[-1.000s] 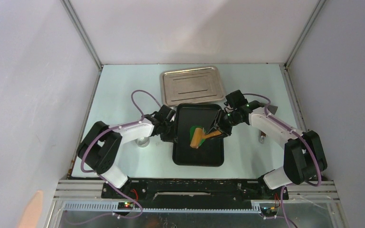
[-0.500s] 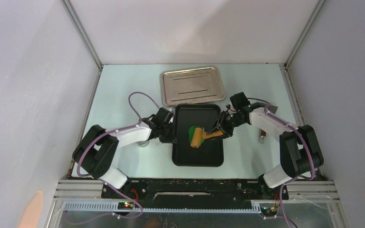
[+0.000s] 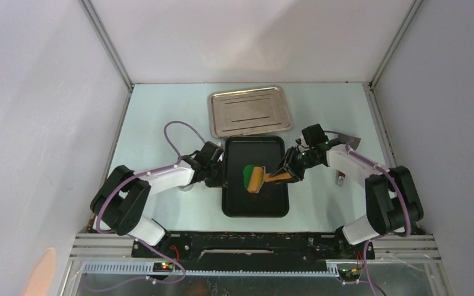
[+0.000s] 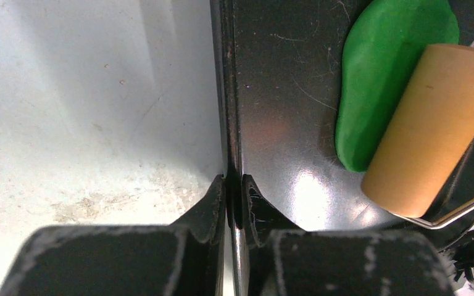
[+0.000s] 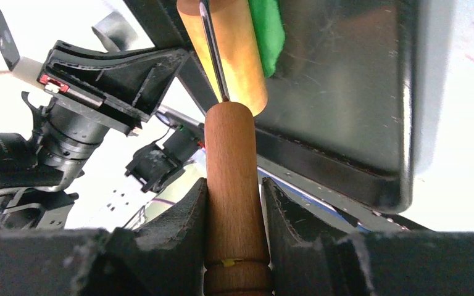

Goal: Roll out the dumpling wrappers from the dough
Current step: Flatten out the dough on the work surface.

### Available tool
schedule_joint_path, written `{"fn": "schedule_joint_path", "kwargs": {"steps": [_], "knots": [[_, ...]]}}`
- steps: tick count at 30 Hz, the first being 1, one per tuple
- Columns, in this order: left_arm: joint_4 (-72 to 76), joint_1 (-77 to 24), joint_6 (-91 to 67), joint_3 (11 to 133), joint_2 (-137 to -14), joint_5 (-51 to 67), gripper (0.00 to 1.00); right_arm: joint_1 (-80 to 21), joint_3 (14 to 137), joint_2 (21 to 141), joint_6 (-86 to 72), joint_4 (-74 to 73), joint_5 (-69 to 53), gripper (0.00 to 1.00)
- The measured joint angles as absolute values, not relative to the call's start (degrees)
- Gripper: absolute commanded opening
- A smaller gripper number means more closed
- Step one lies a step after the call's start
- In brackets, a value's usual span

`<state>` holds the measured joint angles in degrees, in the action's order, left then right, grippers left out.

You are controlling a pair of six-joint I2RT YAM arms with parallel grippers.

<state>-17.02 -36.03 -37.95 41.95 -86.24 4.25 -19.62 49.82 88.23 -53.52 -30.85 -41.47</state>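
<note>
A smooth, bright green dough sheet (image 4: pixel 376 86), flattened to an oval, lies mid-floor in the shallow black metal tray (image 4: pixel 271 92), its right side under the tan wooden roller (image 4: pixel 432 123). The right arm's jaws clamp the roller's handle; the left arm's jaws pinch the tray's left rim.

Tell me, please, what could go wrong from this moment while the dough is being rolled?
1. The left pincer grips only the thin rim of the tray; a hard push might pull it free, and the tray would slide.
2. The roller covers only part of the dough, so the sheet may come out uneven or stick to it.
</note>
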Motion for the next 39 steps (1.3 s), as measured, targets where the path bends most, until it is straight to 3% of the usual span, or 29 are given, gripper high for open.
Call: {"fn": "schedule_joint_path", "kwargs": {"steps": [5,16,28,39], "knots": [[-17.12,-36.03,-37.89,42.02,-86.24,4.25,0.00,-20.53,49.56,83.48,-53.98,-34.20,-34.98,0.00],[-17.72,-36.03,-37.89,42.19,-86.26,4.19,0.00,-27.24,57.89,93.06,-58.17,-29.58,-32.62,0.00],[-17.58,-36.10,-38.00,41.87,-85.89,4.27,0.00,-25.52,52.01,83.44,-58.50,-31.51,-25.67,0.00],[-16.97,-36.07,-38.09,40.91,-84.95,3.73,0.00,-26.61,56.45,91.42,-61.52,-26.74,-27.88,0.00]]}}
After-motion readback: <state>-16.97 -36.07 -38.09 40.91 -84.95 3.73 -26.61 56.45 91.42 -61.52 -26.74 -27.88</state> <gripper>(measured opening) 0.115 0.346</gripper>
